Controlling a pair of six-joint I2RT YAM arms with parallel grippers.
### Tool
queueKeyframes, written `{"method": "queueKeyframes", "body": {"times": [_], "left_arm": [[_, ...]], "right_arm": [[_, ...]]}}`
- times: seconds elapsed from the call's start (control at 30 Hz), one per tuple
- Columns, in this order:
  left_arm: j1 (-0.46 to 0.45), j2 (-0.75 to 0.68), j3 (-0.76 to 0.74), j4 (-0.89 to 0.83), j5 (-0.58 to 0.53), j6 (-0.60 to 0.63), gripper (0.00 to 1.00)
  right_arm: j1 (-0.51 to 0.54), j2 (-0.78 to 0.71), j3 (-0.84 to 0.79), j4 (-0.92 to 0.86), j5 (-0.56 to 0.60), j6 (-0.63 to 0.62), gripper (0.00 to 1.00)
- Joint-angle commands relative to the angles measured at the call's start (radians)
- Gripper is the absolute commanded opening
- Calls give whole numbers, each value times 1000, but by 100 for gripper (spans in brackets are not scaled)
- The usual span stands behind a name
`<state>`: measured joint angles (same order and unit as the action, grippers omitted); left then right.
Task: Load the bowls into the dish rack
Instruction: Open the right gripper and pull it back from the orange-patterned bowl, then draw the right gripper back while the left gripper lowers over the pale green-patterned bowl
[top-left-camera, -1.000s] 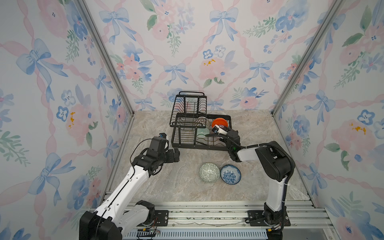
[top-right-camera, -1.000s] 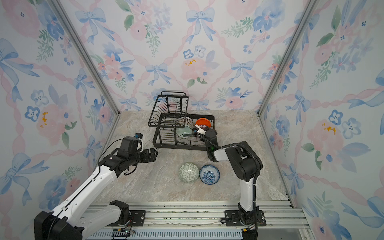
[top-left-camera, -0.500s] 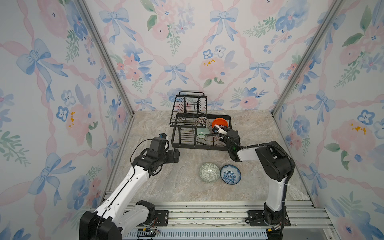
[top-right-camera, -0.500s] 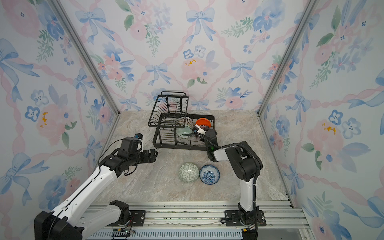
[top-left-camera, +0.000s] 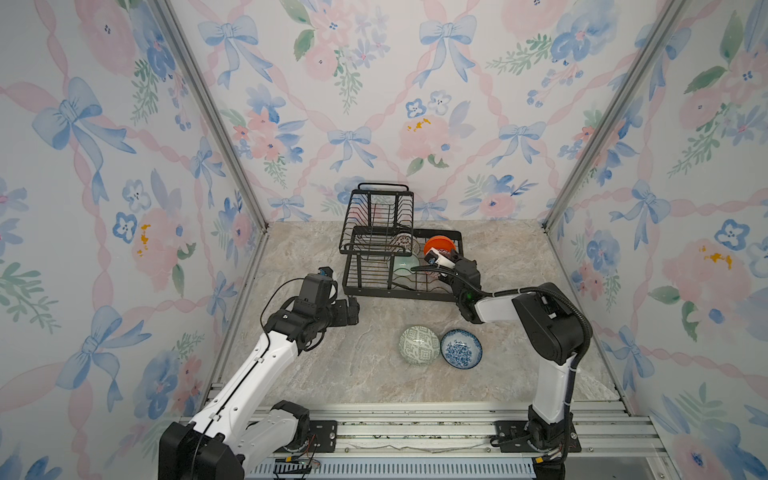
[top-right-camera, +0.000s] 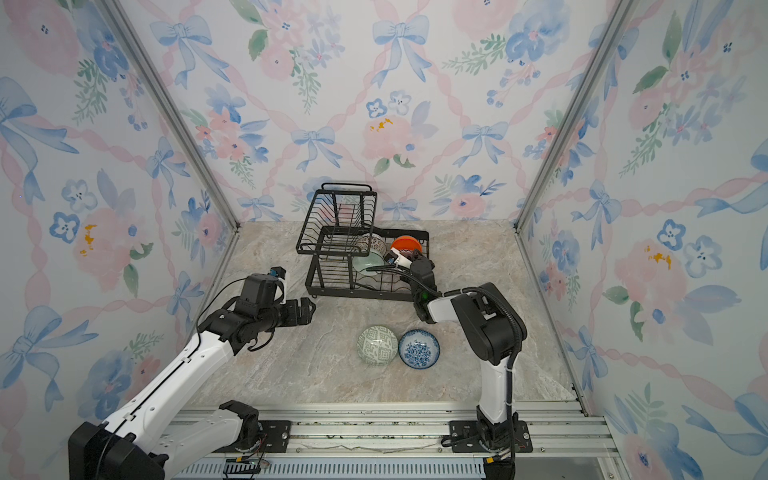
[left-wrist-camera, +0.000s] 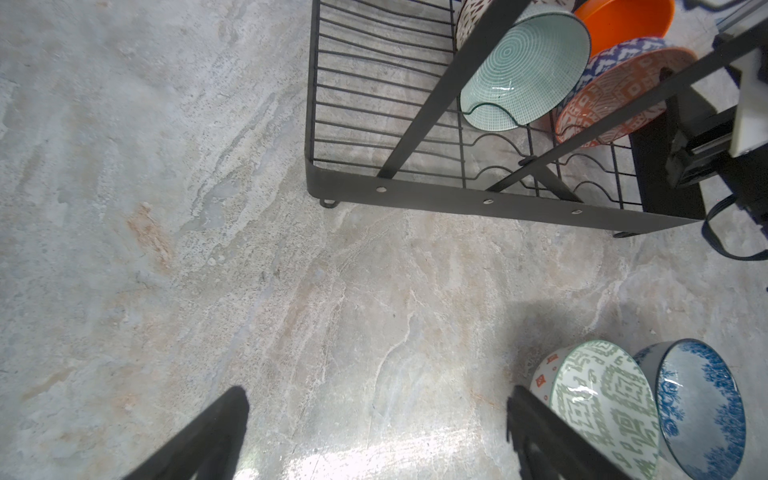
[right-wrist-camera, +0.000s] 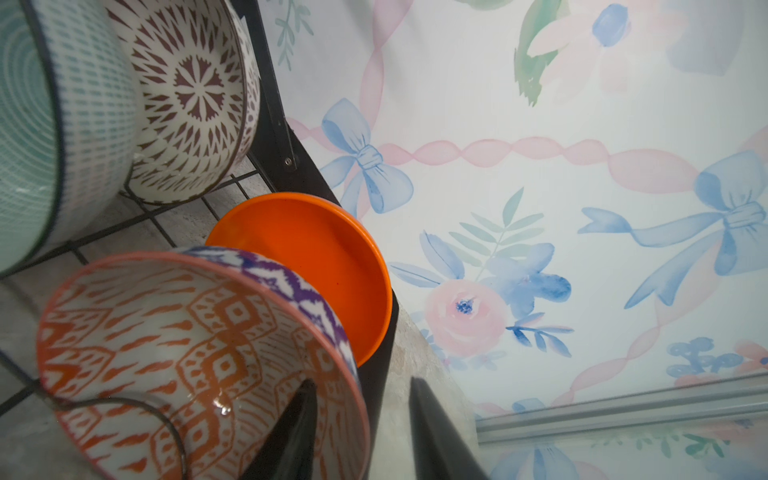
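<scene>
- Top views: the dish rack (top-left-camera: 399, 293) sits at the back of the table (top-left-camera: 365, 374), with four bowls on edge in its lower tray. The grey-green bowl (top-left-camera: 419, 345) and blue-white bowl (top-left-camera: 460, 348) touch each other out front, not yet loaded. My right gripper (top-left-camera: 440, 262) reaches in over the rack's right end. My left gripper (top-left-camera: 353, 309) hovers off the front left corner, out of the way, I judge.
- Left wrist: jaws spread wide over bare table, holding nothing. The mint bowl (left-wrist-camera: 525, 70) and orange-white bowl (left-wrist-camera: 619, 91) stand tilted in the wire slots.
- Right wrist: my fingers (right-wrist-camera: 291, 432) straddle the orange-white bowl's rim, the outer one clear of it. Jaws partly open, gripping nothing. The plain orange bowl (right-wrist-camera: 316, 266) is just behind and the brown-lattice bowl (right-wrist-camera: 195, 91) beyond.
- Versus a second back: arms and bowls unmoved; only my right jaws have parted.
</scene>
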<state>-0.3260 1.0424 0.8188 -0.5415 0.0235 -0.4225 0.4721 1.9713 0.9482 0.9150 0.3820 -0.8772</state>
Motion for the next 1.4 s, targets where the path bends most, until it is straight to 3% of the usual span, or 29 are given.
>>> {"method": "queueKeyframes", "body": {"times": [0.0,0.1,0.4,0.67,0.8,1.1,1.37], "left_arm": [[10,-3,-3,-12,-11,5,98],[13,-1,-3,-9,-16,10,98],[22,-6,-8,-8,-23,25,98],[27,12,12,-8,5,46,98],[28,14,-4,-6,24,51,98],[24,18,-39,15,0,30,98],[-4,14,-36,24,65,2,98]], "right_arm": [[-3,-51,11,-44,-20,41,53],[-5,-69,3,-58,-23,61,77],[-4,-132,-10,-115,-9,116,99],[6,-212,-24,-195,40,230,97],[24,-300,-27,-322,67,293,97],[69,-586,20,-858,138,615,97],[51,-777,82,-1319,19,982,97]]}}
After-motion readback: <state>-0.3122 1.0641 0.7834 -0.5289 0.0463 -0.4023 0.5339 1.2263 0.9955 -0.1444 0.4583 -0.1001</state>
